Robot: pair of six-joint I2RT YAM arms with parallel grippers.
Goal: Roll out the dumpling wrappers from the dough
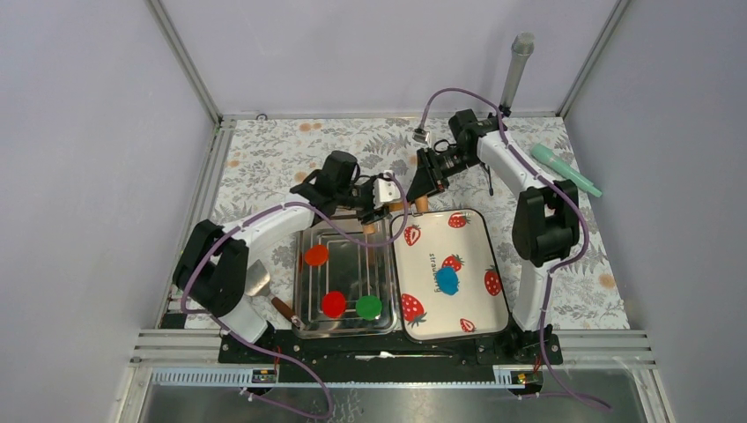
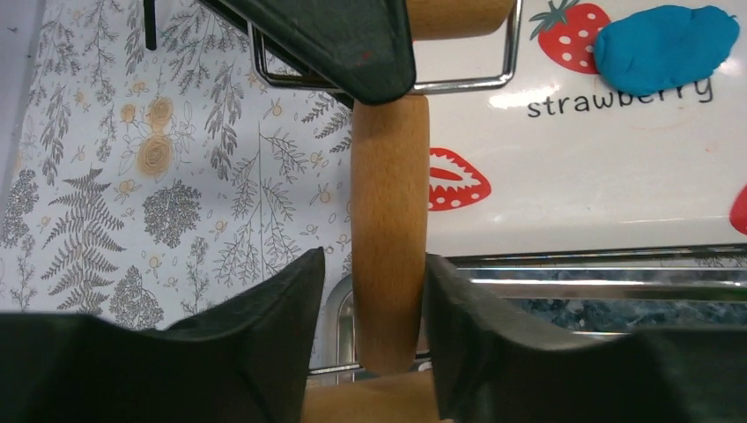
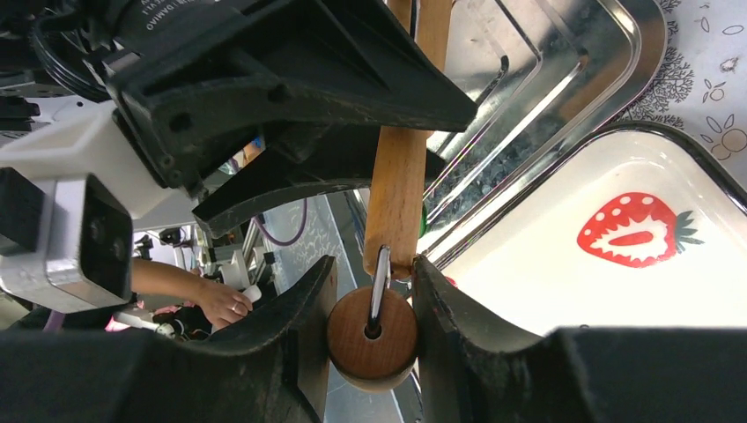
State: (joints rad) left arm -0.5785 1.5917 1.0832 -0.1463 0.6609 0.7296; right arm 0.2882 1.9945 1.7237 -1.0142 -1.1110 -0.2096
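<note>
The blue dough (image 1: 447,280) lies as a flattened blob in the middle of the white strawberry tray (image 1: 467,251); it also shows in the left wrist view (image 2: 665,48). A wooden roller (image 1: 396,209) with a handle (image 2: 389,194) hangs in the air over the trays' far edge, held by my right gripper. My left gripper (image 1: 379,218) is still closing on one end, with a gap between the wood and its left finger. My right gripper (image 1: 421,196) is shut on the round wooden barrel (image 3: 373,330) at the other end, both fingers touching it.
A metal tray (image 1: 299,295) left of the strawberry tray holds an orange-red disc (image 1: 316,256), a red disc (image 1: 333,304) and a green disc (image 1: 368,307). A metal scraper (image 1: 255,280) lies at its left. A green tool (image 1: 564,169) lies at the back right.
</note>
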